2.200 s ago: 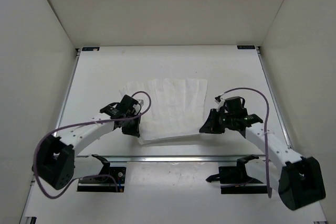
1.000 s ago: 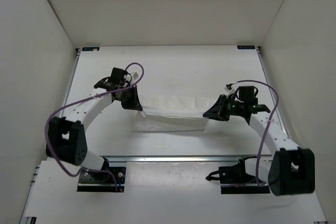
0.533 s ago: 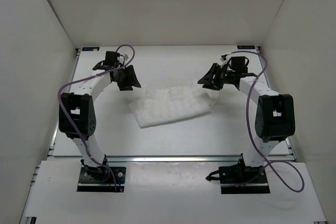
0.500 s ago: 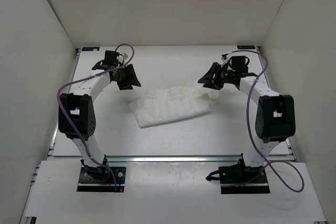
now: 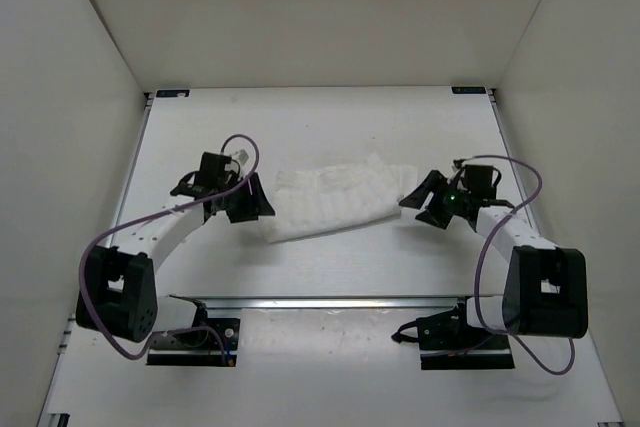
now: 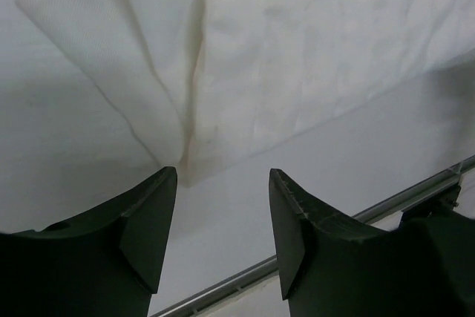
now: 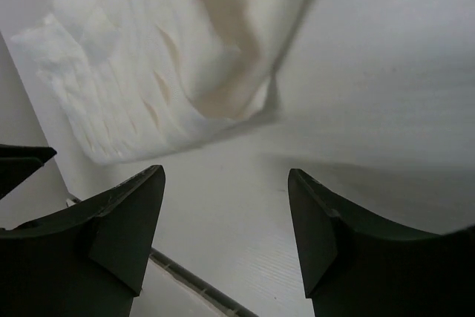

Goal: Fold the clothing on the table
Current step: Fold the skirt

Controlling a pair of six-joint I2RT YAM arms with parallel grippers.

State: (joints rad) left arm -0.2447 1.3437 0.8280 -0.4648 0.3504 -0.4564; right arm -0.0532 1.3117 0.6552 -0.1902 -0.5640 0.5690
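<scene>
– Top external: where does the clothing [image 5: 335, 199] lie?
– Around the middle of the table [image 5: 330, 117], as a long white strip. Its left end is nearer the arm bases and its right end is farther back. The near long edge runs straight; the far edge is crinkled and uneven.
– And the left gripper [image 5: 250, 203]?
– Just beside the strip's left end, fingers spread wide with nothing between them. In the left wrist view the fabric's near-left corner lies just ahead of the gap. Whether a fingertip touches it I cannot tell. Layered edges show there, one over another.
– The right gripper [image 5: 421, 203]?
– Just off the right end, fingers also well apart and holding nothing. Its wrist view shows that end of the fabric raised in a curl, casting a shadow.
– Room around?
– Bare table runs from the fabric's far edge to the back wall [image 5: 320, 17]. A narrower band lies between the near edge and the front rail [image 5: 330, 301]. The left side rail [image 5: 127, 187] and right side rail [image 5: 508, 147] stand apart from both grippers.
</scene>
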